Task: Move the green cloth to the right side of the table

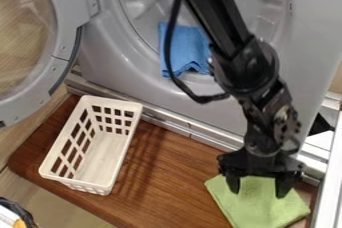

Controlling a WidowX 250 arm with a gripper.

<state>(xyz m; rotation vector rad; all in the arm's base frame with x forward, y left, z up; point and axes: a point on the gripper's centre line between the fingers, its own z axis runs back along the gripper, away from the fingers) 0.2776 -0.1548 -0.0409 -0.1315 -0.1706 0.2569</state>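
Observation:
My gripper (259,190) hangs over the green cloth (257,209), its two fingers spread apart in front of the cloth's upper part. The cloth lies flat at the lower right of the brown wooden table (167,187), near its right end. Green fabric shows between and below the fingers. Whether the fingertips touch the cloth, I cannot tell.
A white slotted basket (100,164) stands on the left part of the table. Behind is a grey machine with a round opening, a blue cloth (184,49) draped over its lip. Its round door (60,47) hangs open at the upper left. A white rail (329,182) runs along the right.

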